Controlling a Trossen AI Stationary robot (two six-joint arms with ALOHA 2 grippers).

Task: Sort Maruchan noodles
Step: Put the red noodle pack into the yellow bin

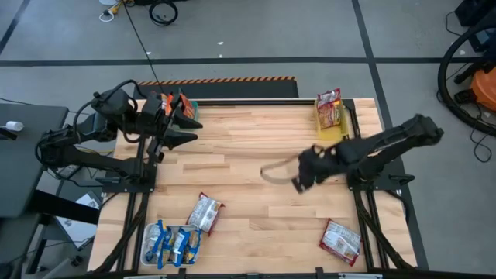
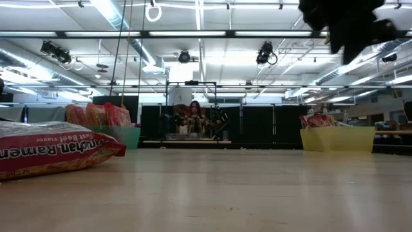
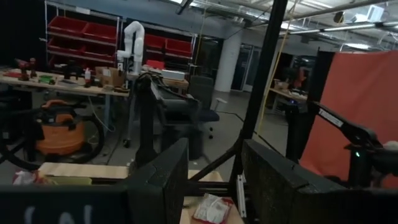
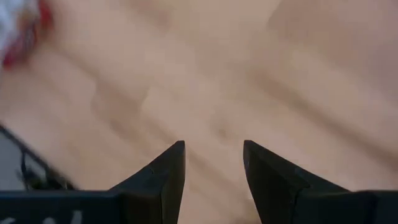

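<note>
Orange Maruchan packets (image 1: 172,103) stand in a teal tray (image 1: 190,107) at the table's far left. Red-and-white packets (image 1: 328,107) stand in a yellow tray (image 1: 332,130) at the far right. Blue-and-yellow packets (image 1: 172,242) lie in a white tray near the left corner. One red-and-white packet (image 1: 205,212) lies flat on the wood beside them, another (image 1: 341,239) lies near the right corner. My left gripper (image 1: 188,130) is open beside the teal tray. My right gripper (image 1: 297,181) hovers open over the table's middle, fingers pointing down (image 4: 214,163), holding nothing.
The low view shows a red packet (image 2: 51,152) close on the left, the teal tray (image 2: 121,134) and the yellow tray (image 2: 338,138) farther back, and bare wood (image 2: 219,187) between them. Dark metal frames (image 1: 368,209) run along both table sides.
</note>
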